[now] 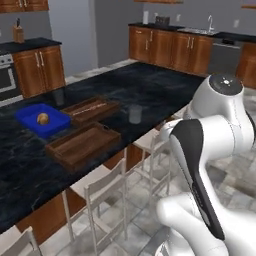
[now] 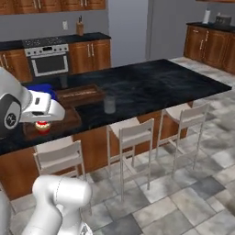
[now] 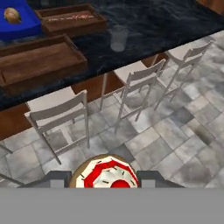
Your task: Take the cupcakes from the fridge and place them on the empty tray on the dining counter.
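cupcake [image 3: 106,173], one, with a round red-and-white top, sits clamped between the two dark finger tips of the gripper [image 3: 105,178] at the bottom of the hand view; in the right base view the same cupcake [image 2: 42,126] hangs under the white hand, in front of the near edge of the dining counter [image 2: 151,87]. the counter top is long, glossy black stone with pale marbling, on a brown wooden base.

three trays lie on the counter. two are flat, rectangular, dark-brown wood with low rims: the nearer tray [image 1: 82,145] is bare inside, and the farther wooden tray [image 1: 91,109] holds something thin and pale that is too small to make out. just beside them is one bright blue tray [image 1: 31,116] holding one round brown bun [image 1: 43,118]. two small translucent grey cups stand upright on the stone, near the wooden trays.

at least four pale chairs [image 3: 140,83] with slatted backs stand along the counter on a grey tiled floor. no writing can be read anywhere.
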